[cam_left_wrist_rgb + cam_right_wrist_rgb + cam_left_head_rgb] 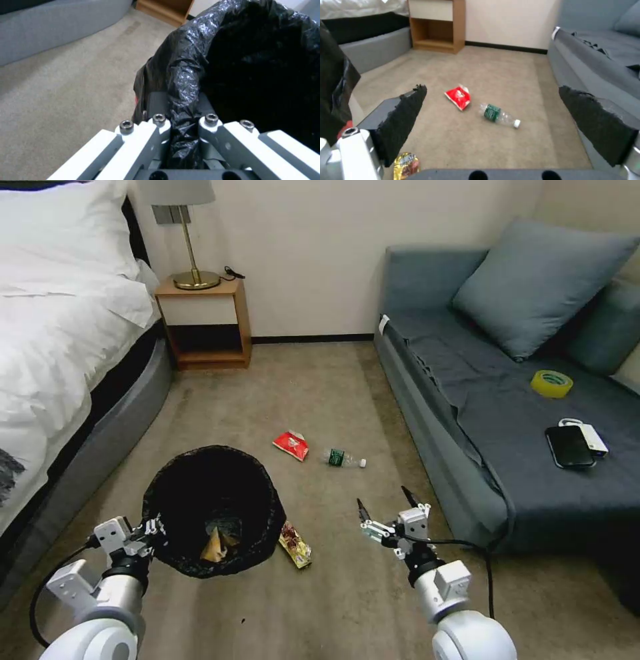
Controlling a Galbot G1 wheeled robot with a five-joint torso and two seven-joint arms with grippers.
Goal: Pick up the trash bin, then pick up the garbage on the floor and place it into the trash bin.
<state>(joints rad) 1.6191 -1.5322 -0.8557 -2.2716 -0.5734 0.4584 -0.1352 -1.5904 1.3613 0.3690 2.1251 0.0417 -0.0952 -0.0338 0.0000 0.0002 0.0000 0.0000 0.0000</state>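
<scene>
The trash bin (pixel 213 510), lined with a black plastic bag, is the landmark here: it is held up off the carpet between the bed (pixel 60 347) and the sofa (pixel 507 400), and the left gripper (pixel 152 528) is pinched onto its near rim on the bed side, its fingers (pixel 156 105) pressed against the crinkled liner. A tan paper piece (pixel 215 547) lies inside the bin at the bottom. A yellow-brown wrapper (pixel 295 545) lies on the floor just beside the bin on its sofa side. Beyond the bin, toward the wall, lie a red snack packet (pixel 291 444) and, just beside that, a clear bottle (pixel 343 459). The right gripper (pixel 387 501) hovers on the bin's sofa side, jaws spread wide and holding nothing, pointing toward the packet and bottle.
</scene>
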